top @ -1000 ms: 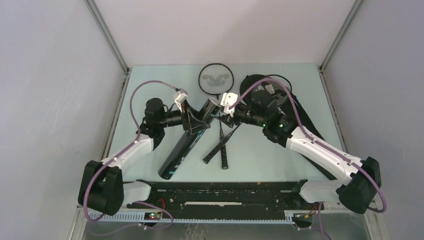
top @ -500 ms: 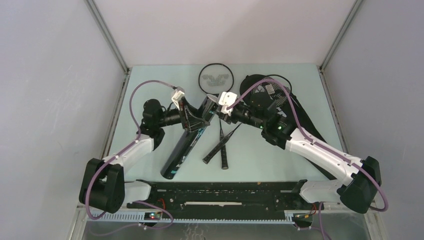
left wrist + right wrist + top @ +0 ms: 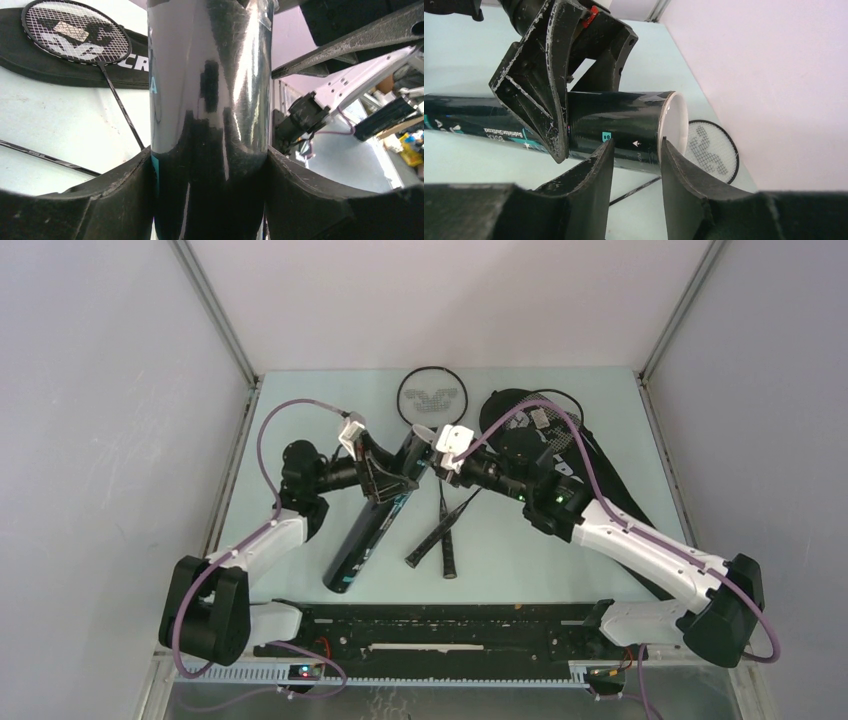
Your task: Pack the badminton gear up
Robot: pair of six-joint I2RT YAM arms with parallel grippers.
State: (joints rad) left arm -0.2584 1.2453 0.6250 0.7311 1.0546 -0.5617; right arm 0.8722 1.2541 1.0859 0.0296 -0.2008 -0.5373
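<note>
The long black tube (image 3: 360,540) is held up on a slant above the pale table (image 3: 540,560), with its near end toward 7 o'clock and its open far end pointing toward 1 o'clock, close to the table's middle. The left gripper (image 3: 209,151) is clamped across the tube's upper half. In the left wrist view both fingers press against the glossy wall, one on each side, with the jaws set wide to take the tube's girth. The right gripper (image 3: 636,145) comes in from 3 o'clock and sits at the tube's open mouth, whose inside shows white. Its jaws are partly apart, and the tube's rim and last stretch of wall show in the gap between them. Whether either finger touches the tube cannot be told, and nothing is pinched between them. One racket (image 3: 432,398) has its round head at 12 o'clock near the far edge, with its shaft running back toward 6 o'clock just beside the tube's far end. The second racket (image 3: 430,542) crosses the first at the handles, a little to the 5 o'clock side of centre. Its shaft angles toward 2 o'clock, where its head rests on the black racket bag (image 3: 45,71). The bag stretches along the table's right side from 1 to 4 o'clock and is partly hidden under the right arm.
</note>
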